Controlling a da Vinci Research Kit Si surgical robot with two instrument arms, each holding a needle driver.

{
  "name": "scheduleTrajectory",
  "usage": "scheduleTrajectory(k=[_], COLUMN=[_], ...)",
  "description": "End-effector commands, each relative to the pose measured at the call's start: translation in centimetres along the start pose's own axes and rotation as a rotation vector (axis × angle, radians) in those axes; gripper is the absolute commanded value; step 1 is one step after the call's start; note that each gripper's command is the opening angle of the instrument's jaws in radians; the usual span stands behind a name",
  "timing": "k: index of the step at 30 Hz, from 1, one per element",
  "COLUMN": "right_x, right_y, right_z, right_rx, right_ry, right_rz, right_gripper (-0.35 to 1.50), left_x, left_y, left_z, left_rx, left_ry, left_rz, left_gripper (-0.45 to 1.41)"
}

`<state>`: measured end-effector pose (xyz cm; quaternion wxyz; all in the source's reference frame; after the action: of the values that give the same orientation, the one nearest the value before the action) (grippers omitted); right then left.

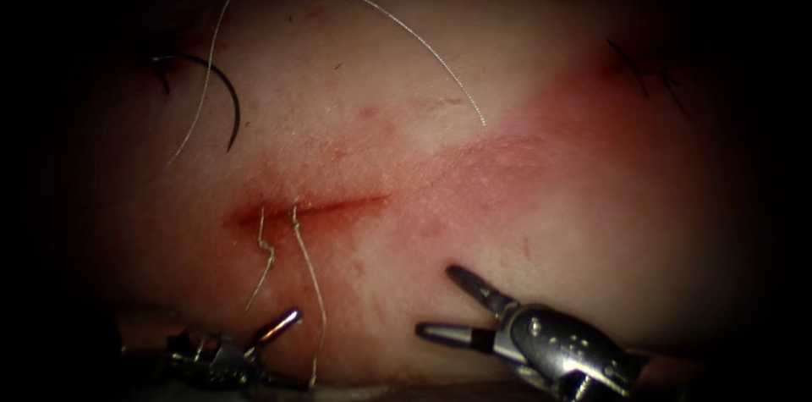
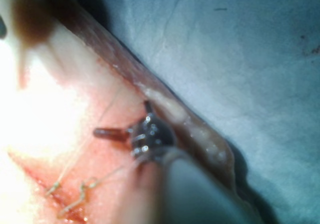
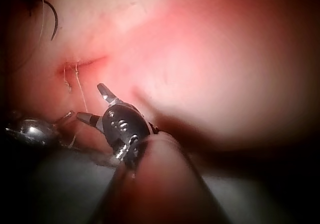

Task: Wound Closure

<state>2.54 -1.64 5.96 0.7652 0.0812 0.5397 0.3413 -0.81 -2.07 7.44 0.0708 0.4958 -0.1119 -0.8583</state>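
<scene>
The cut (image 1: 326, 206) runs across the tissue (image 1: 524, 224), rimmed with red fluid. Two pale thread strands (image 1: 306, 262) leave its left end and trail toward the front edge. The dark curved needle (image 1: 222, 89) lies on the tissue up and left of the cut, held by neither tool; it also shows in the right wrist view (image 3: 52, 19). A long thread (image 1: 397, 23) arcs over the far tissue. My left tool (image 1: 292, 351) stands open near the front edge beside the strands, holding nothing (image 2: 120, 118). My right tool (image 1: 436, 300) is open and holds nothing, right of the strands (image 3: 89, 101).
Dark crossed stitch marks (image 1: 647, 72) sit at the far right of the tissue. A blue-grey drape (image 2: 225, 59) lies beyond the tissue's front edge (image 2: 200, 129). The left tool's shiny body (image 3: 30, 129) sits close beside the right tool.
</scene>
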Motion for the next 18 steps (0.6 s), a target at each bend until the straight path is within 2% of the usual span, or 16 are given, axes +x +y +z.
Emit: scheduleTrajectory(k=[1, 13, 18], right_x=[-0.08, -0.19, -0.23], right_y=[-0.07, -0.06, -0.06], right_z=[0.09, 0.11, 0.13], right_rx=[0.004, 0.003, 0.002], right_ry=[0.0, 0.002, 0.003], right_rz=[0.003, -0.006, -0.01], right_gripper=[1.48, 1.48, 1.48], left_x=[-0.01, 0.06, 0.19], left_y=[0.11, 0.06, -0.05], left_z=[0.08, 0.13, 0.1], left_rx=[-0.007, 0.009, 0.029], left_ry=[0.009, 0.036, 0.057], left_rz=[-0.004, 0.001, -0.012], left_gripper=[1.03, 0.98, 0.98])
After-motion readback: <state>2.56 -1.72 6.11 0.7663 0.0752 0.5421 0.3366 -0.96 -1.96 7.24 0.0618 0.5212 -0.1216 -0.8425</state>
